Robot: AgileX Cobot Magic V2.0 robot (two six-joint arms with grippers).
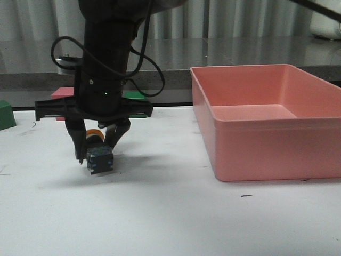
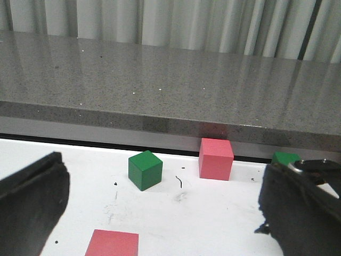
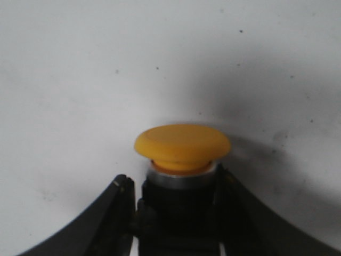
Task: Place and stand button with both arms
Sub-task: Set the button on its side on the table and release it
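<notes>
My right gripper (image 1: 98, 152) points down at the white table (image 1: 170, 213), left of centre, shut on the button (image 1: 99, 156). The button's black body is clamped between the fingers, and its yellow cap (image 1: 94, 133) sits higher, up by the palm. In the right wrist view the cap (image 3: 182, 146) and silver collar (image 3: 181, 178) stick out beyond the gripper (image 3: 176, 184). Whether the body touches the table I cannot tell. The left gripper (image 2: 165, 213) is wide open with nothing in it, its dark fingers (image 2: 32, 202) at both edges of the left wrist view. It does not show in the front view.
A large pink bin (image 1: 266, 120) fills the right side of the table. Green cubes (image 2: 145, 169) (image 2: 285, 158) and pink cubes (image 2: 216, 159) (image 2: 112, 242) lie near the table's back edge below a grey counter (image 2: 170, 85). Another green cube (image 1: 5, 114) sits at the far left.
</notes>
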